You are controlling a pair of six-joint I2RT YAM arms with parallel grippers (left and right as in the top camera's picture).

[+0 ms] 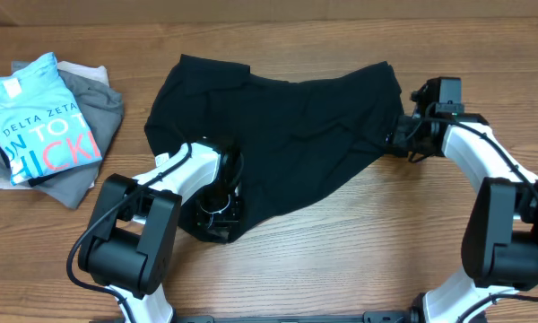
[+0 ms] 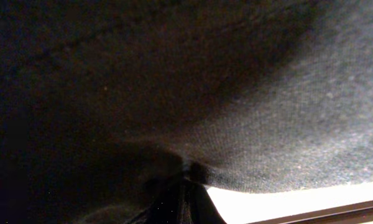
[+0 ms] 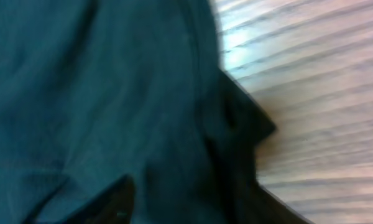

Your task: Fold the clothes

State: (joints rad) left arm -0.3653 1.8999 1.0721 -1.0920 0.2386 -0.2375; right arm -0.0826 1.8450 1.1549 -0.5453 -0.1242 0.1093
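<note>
- Overhead view: I see the black garment (image 1: 287, 135) spread loosely across the middle of the wooden table (image 1: 359, 242), rumpled, with an arm at each end.
- Left gripper (image 1: 217, 205): it sits at the garment's near-left corner. The cloth runs away from it, up and toward the right gripper.
- Left wrist view: dark knit fabric (image 2: 236, 93) fills nearly the whole frame and draws down into a tight bunch just above the fingers (image 2: 180, 199). From that I read this gripper as clamped on the black garment. A bright strip shows under the cloth's edge to the right.
- Right gripper (image 1: 396, 135): it meets the garment's far-right edge, and the cloth extends from it toward the left arm. Bare table lies on its other side.
- Right wrist view: the picture is blurred. Fabric (image 3: 81, 93) covers the left and centre, wood grain (image 3: 323, 93) shows at the right, and one dark finger (image 3: 242, 124) lies along the cloth's border. I cannot tell whether the jaws are apart or closed.
- Well beyond the left gripper, at the table's left end and apart from the black garment, a folded light blue tee (image 1: 36, 117) lies on top of grey garments (image 1: 99, 99).
- Legible writing on the tee: "DELTA ZETA" in small dark capitals, then larger white "ON TO T" and pink "HICK". Both larger lines are cut off at the fold.
</note>
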